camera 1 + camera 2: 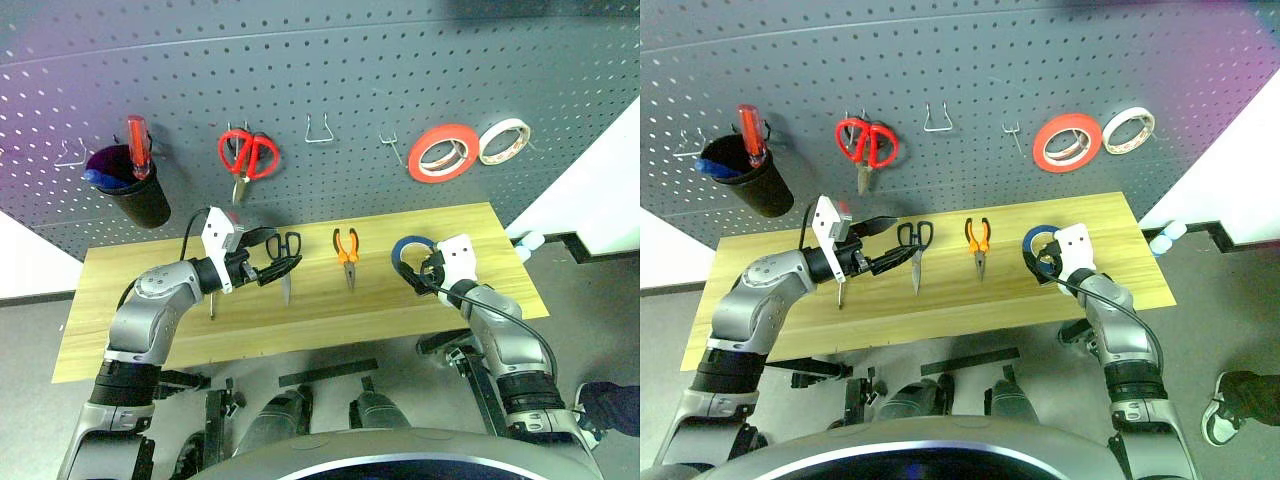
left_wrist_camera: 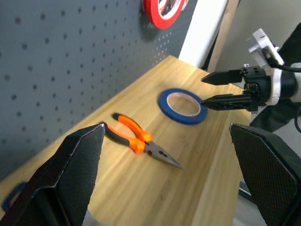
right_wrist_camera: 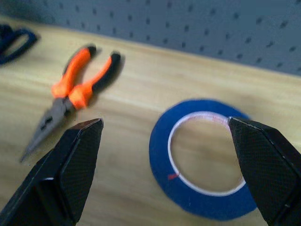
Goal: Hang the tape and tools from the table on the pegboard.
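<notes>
Two hands, both wide open, holding nothing: left hand (image 1: 283, 262) over dark-handled scissors (image 1: 916, 248), right hand (image 3: 164, 141) just at blue ring-shaped tape roll (image 3: 202, 160). On light wood-grain desk (image 1: 300, 320): one blue tape roll, one orange-and-black pliers (image 1: 347, 250), one dark scissors, one thin screwdriver (image 1: 840, 293), all lying flat. Behind, dark grey pegboard (image 1: 350, 70): one red-handled scissors (image 1: 246, 155), one red-orange tape roll (image 1: 441, 152), one cream-white tape roll (image 1: 504, 140), one black cup (image 1: 135, 190) with red screwdriver (image 1: 137, 145), empty wire hooks (image 1: 319, 130).
</notes>
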Available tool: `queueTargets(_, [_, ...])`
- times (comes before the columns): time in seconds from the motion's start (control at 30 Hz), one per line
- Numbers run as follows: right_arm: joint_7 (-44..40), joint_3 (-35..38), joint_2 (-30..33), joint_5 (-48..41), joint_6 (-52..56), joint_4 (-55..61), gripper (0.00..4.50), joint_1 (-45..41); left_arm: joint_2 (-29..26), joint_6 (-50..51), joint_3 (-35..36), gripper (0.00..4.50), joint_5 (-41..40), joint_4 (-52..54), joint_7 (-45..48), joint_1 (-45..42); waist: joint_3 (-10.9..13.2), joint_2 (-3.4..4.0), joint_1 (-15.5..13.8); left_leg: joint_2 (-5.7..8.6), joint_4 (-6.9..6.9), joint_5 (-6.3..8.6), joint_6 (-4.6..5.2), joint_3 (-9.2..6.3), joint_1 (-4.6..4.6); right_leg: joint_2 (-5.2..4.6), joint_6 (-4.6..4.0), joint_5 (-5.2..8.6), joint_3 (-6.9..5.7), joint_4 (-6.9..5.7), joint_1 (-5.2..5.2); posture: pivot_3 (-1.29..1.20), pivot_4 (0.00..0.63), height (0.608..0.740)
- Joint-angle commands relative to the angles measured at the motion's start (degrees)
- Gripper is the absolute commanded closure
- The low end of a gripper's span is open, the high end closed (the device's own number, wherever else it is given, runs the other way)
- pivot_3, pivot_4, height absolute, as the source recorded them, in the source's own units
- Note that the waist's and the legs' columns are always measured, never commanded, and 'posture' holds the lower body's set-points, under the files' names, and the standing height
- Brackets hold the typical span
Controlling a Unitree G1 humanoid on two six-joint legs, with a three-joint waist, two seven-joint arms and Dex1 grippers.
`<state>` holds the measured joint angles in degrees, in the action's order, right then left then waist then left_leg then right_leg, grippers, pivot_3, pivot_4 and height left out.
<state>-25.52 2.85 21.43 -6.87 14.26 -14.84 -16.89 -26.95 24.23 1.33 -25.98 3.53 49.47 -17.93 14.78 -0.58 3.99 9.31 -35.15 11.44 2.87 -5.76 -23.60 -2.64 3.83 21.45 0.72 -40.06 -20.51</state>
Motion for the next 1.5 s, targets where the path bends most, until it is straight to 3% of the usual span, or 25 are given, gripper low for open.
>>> queueTargets(0.03, [-0.65,-0.36,0.80,0.62,-0.06,-0.01,0.00,-1.80,-0.32,1.23,1.07,0.05,-1.50,3.85,-0.80,0.93,0.83,-0.09,0.03,0.00,-0.01,0.00,0.00,0.01,0.00,0.00,0.00,0.00,0.00,0.00,0.00,-0.07,0.333,0.740])
queueTargets(0.5, [-1.15,-1.94,1.71,3.88,-0.55,-11.13,0.00,-8.04,-0.81,4.12,1.87,0.05,-3.04,8.15,-3.17,3.03,3.15,-0.42,-0.01,-0.01,-0.09,0.00,0.02,0.02,-0.72,0.00,0.01,-0.01,-0.02,-0.01,-0.46,-0.04,0.374,0.740])
queueTargets(0.57, [-1.22,-1.88,1.77,4.06,-0.65,-11.91,0.00,-8.58,-1.04,4.38,2.02,0.05,-3.21,8.52,-3.41,3.34,3.43,-0.45,-0.02,-0.01,-0.09,-0.22,-0.31,0.02,-0.84,0.00,0.01,-0.01,-0.03,-0.04,-0.59,-0.03,0.384,0.740])
queueTargets(1.2, [-2.54,-3.01,1.97,5.79,-0.03,-15.34,0.00,-10.12,-1.04,5.95,2.35,0.05,-3.49,10.73,-4.43,4.90,5.60,-0.66,-0.08,-0.03,-0.07,-0.21,-0.31,0.06,-0.94,0.00,0.02,-0.01,-0.03,-0.04,-0.71,-0.03,0.408,0.740])
queueTargets(1.3, [-2.84,-3.36,2.31,6.16,-0.16,-16.30,0.65,-10.40,-0.79,6.23,2.45,0.00,-3.70,10.84,-4.86,4.86,5.65,-0.70,-0.11,-0.03,-0.07,-0.21,-0.32,0.06,-0.94,0.00,0.02,-0.01,-0.03,-0.04,-0.71,-0.03,0.409,0.740])
queueTargets(1.5, [-4.03,-3.26,2.08,5.54,0.79,-16.96,2.72,-10.98,-0.68,6.95,2.84,0.00,-4.12,11.35,-5.31,4.96,5.75,-0.77,-0.14,-0.03,-0.07,-0.21,-0.31,0.07,-0.94,0.00,0.02,-0.01,-0.03,-0.03,-0.71,-0.03,0.413,0.740])
